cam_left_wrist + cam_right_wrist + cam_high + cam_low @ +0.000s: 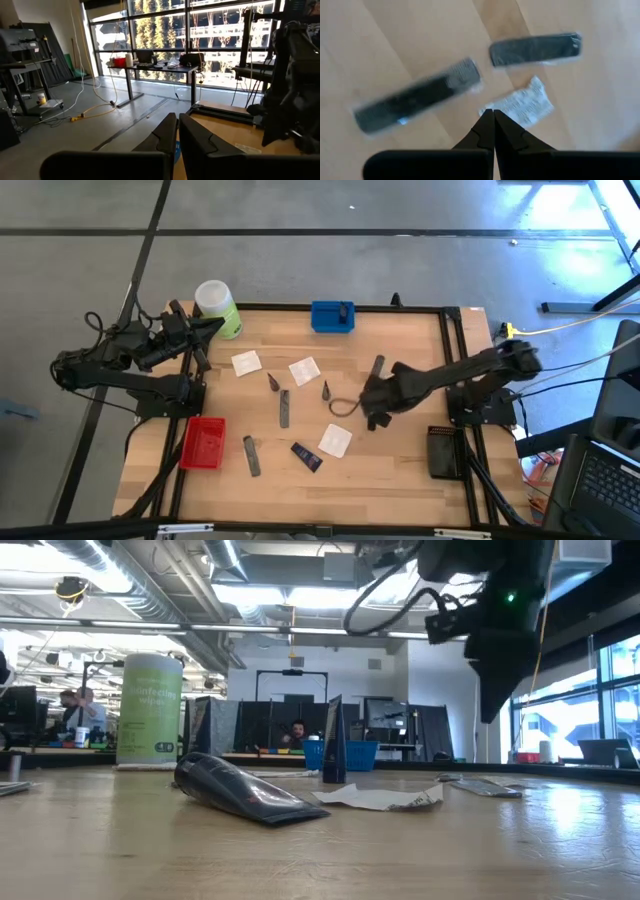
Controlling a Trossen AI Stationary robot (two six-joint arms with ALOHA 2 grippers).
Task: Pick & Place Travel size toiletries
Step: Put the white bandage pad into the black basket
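Mostly, the small things are hard to read. From above, the right tool (372, 418) is a dark lump against its own arm, and a cable (343, 408) loops beside it. In its wrist picture the two dark tubes below it are smeared, so I cannot tell which is which. The low view cuts that arm off at the top edge. The left wrist picture looks off into the room and shows only a sachet of the toiletries.

The right tool (493, 112) is closed, finger against finger, with nothing between them. It hangs above the bench (400, 480), pointing at a sachet (520, 104) without touching it. The left tool (210, 328) sits at the back-left corner, just beside the bottle (217, 308). Its fingers (165, 135) are also pressed together and empty.

One dark item is in the blue tray; the other toiletries lie loose on the bench, between the two arms. Counted from above:
- three sachets (335, 440)
- three grey tubes (284, 408)
- two cones (273, 382)
- one navy tube (307, 457)

Around them are one blue tray (332, 316) at the back, one red tray (203, 442) at the front left and one black tray (444, 452) at the front right.
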